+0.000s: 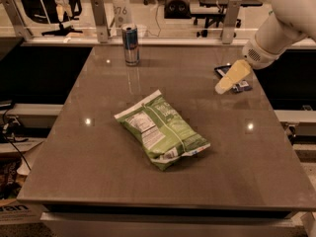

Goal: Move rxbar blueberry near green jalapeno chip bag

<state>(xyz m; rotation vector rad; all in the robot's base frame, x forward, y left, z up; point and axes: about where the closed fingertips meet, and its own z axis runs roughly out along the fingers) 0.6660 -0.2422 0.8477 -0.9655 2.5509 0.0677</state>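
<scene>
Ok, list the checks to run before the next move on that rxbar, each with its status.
1. Locate the rxbar blueberry: ok, far right of the table, partly hidden by the gripper.
2. Line the gripper up with the bar: ok, it overlaps the bar in view.
3. Contact with the bar: cannot tell.
4. Locate the green jalapeno chip bag: ok, flat at mid-table.
5. Check the drink can is off the bar-to-bag route: ok, far back left.
6. Bar near bag: not ok, well apart.

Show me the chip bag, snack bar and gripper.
chip bag [163, 131], camera view, middle of its front.
snack bar [242, 86], camera view, its lighter right end.
gripper [222, 88], camera view, lower tip, beside the snack bar.
</scene>
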